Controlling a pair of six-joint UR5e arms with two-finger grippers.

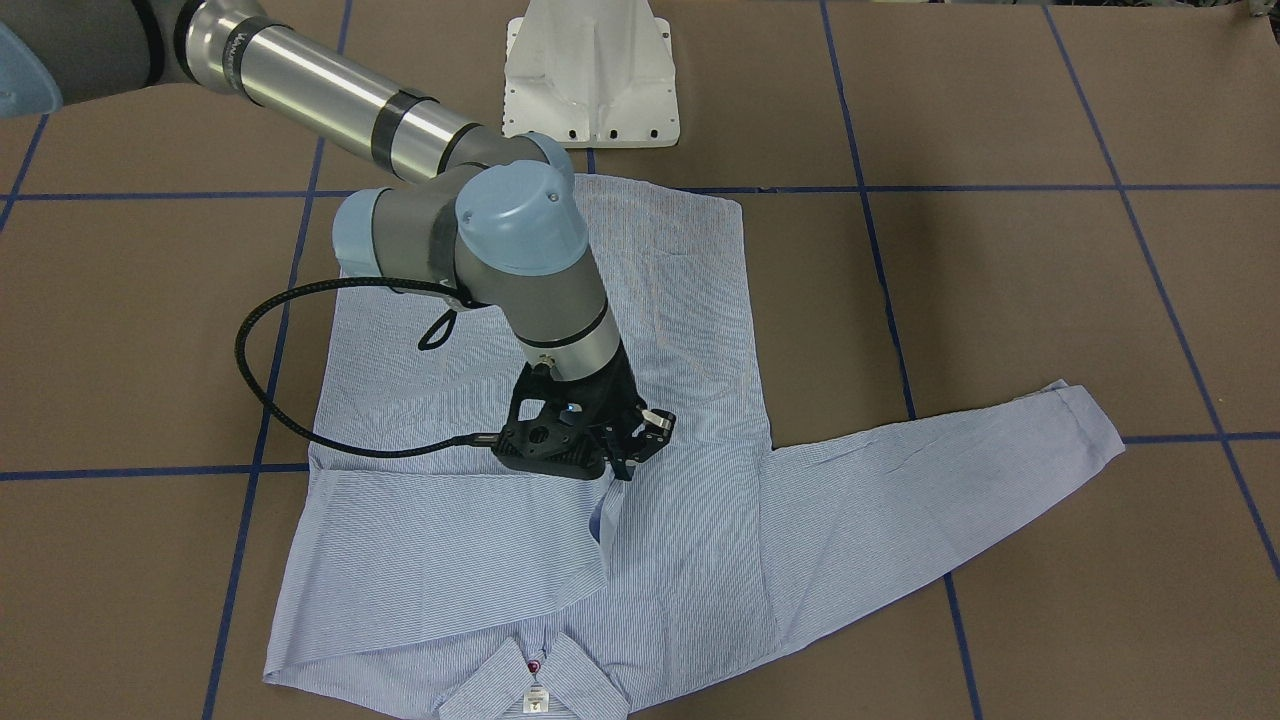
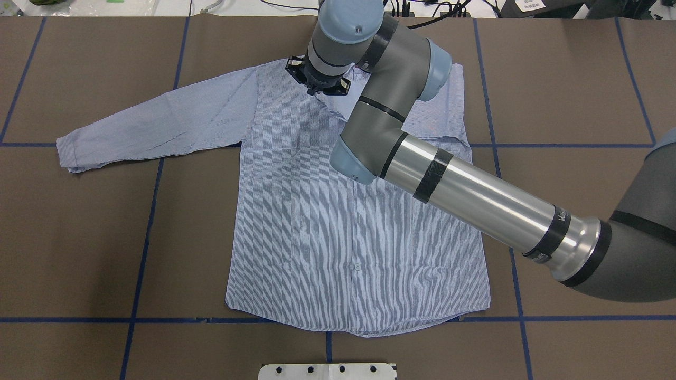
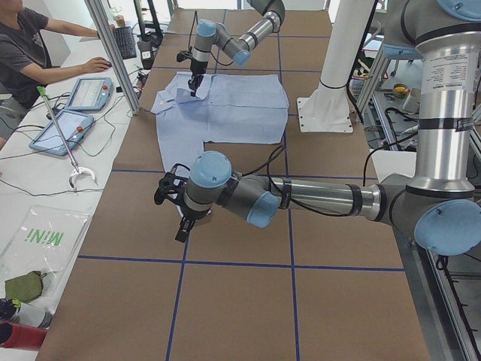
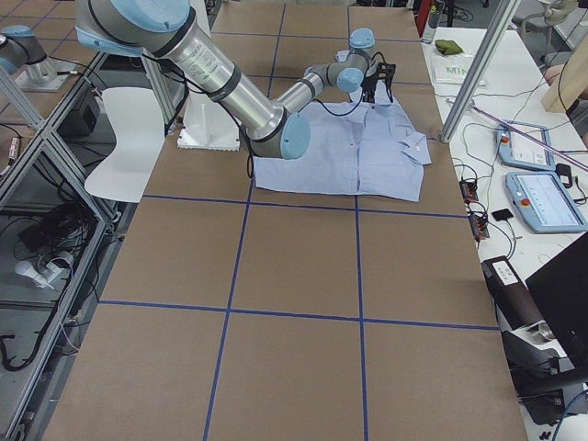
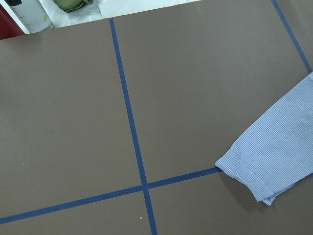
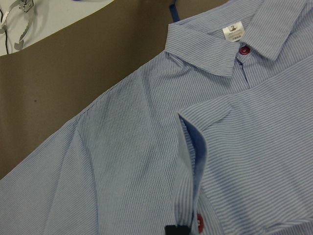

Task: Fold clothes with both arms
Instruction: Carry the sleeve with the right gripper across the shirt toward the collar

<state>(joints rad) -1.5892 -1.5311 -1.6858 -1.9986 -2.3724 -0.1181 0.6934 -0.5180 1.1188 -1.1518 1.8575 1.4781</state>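
- While the table [image 2: 79, 237], brown w/ blue tape lines, is the biggest thing in view, the shirt [image 2: 338, 232] lies mid-table, front up, hem toward the robot, collar away.
- Shirt body is flat w/ few wrinkles, a good base for folding.
- Right arm [image 2: 475, 195] reaches across the shirt to the chest, just short of the collar.
- Left arm [image 3: 316, 197] is stretched high over bare table off the shirt's left side.
- Folded sleeve [image 1: 450, 540], on the robot's right side, lies across the chest. Spread sleeve [image 2: 158, 124] sticks out flat to the robot's left.
- Right gripper [image 1: 640, 450]: jaws look clenched on the held cuff [image 6: 188, 196], which stands a bit off the chest. That's a judgement, since only one fingertip shows in the wrist view.
- Left gripper [image 3: 178, 218]: well clear of the free cuff [image 5: 259, 171]. Can't tell if the jaws are parted or closed.
- Step in hand, prob.: set the held cuff down. To do it well, lower till the cloth rests on the chest before letting go, keep the sleeve's crease straight from the shoulder, and don't tug sideways or the body rucks up.
- Next, prob. the left side: pinch the free cuff at its edge, both layers, lift just enough to clear, and mirror the fold.
- Collar [image 6: 205, 49], label [image 6: 233, 32] and red button [image 6: 243, 49] lie flat. Keep the cuff short of them.
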